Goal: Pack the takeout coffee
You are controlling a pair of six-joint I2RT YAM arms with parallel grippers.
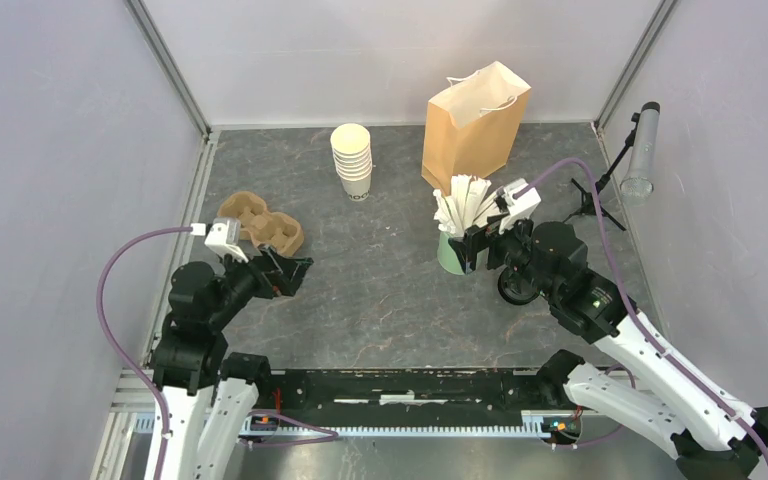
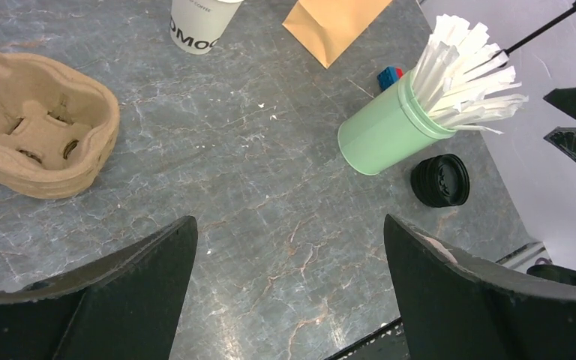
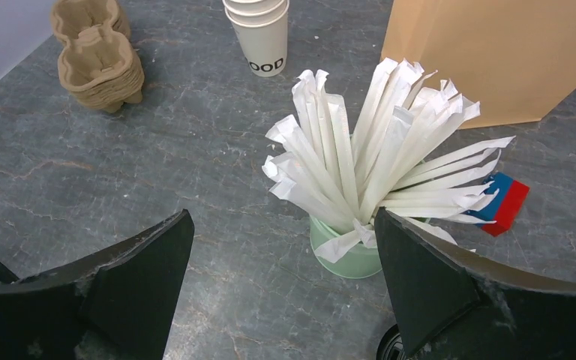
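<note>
Tabletop (image 1: 380,300): cup lids (image 2: 440,180) near right end effector (image 1: 472,250)

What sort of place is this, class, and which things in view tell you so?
Likely a lab robot cell staged as a takeaway coffee counter: plain walls enclose a grey tabletop, on which stand stacked paper cups, a brown paper bag and a cardboard cup carrier.
</note>
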